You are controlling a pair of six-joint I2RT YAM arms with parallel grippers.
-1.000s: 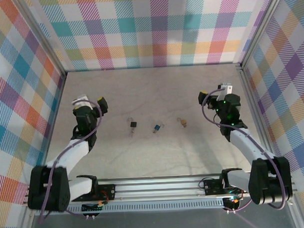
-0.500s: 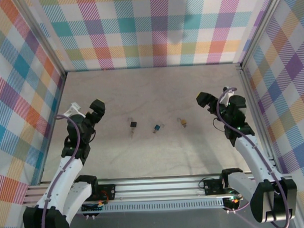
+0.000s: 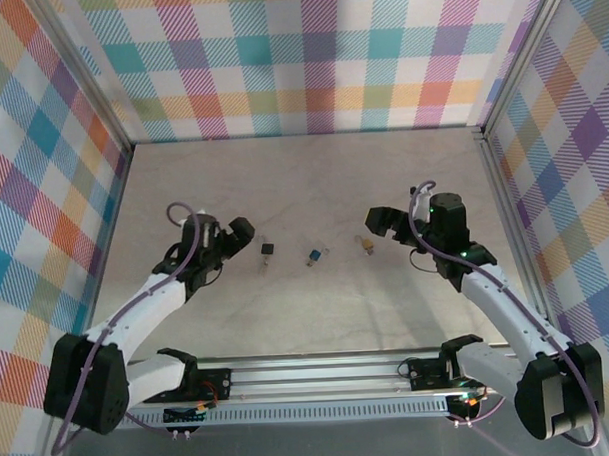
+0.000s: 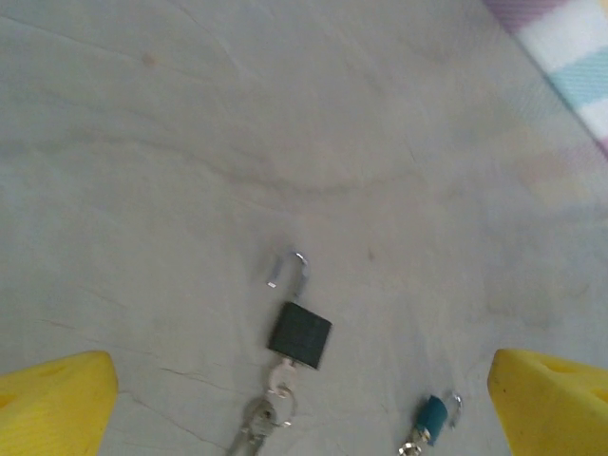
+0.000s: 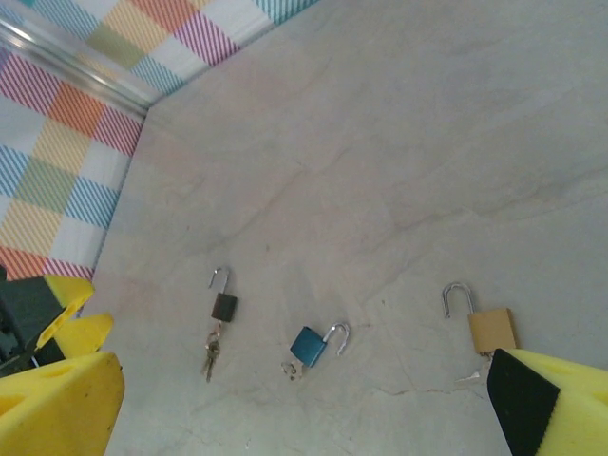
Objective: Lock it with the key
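From above, the left tool (image 3: 228,234) and the right tool (image 3: 389,225) hang spread wide and empty over the pale stone-patterned desk (image 3: 303,178). Between them lie a small black padlock (image 3: 268,251), a blue padlock (image 3: 313,256) and a brass padlock (image 3: 366,245).

The left wrist view shows the black one's shackle sprung open, with a silver key bunch (image 4: 266,418) at its base.

The right wrist view shows all three shackles open; the brass one's key is perhaps inserted. Nothing looks locked yet, so grasping, closing and turning all remain.
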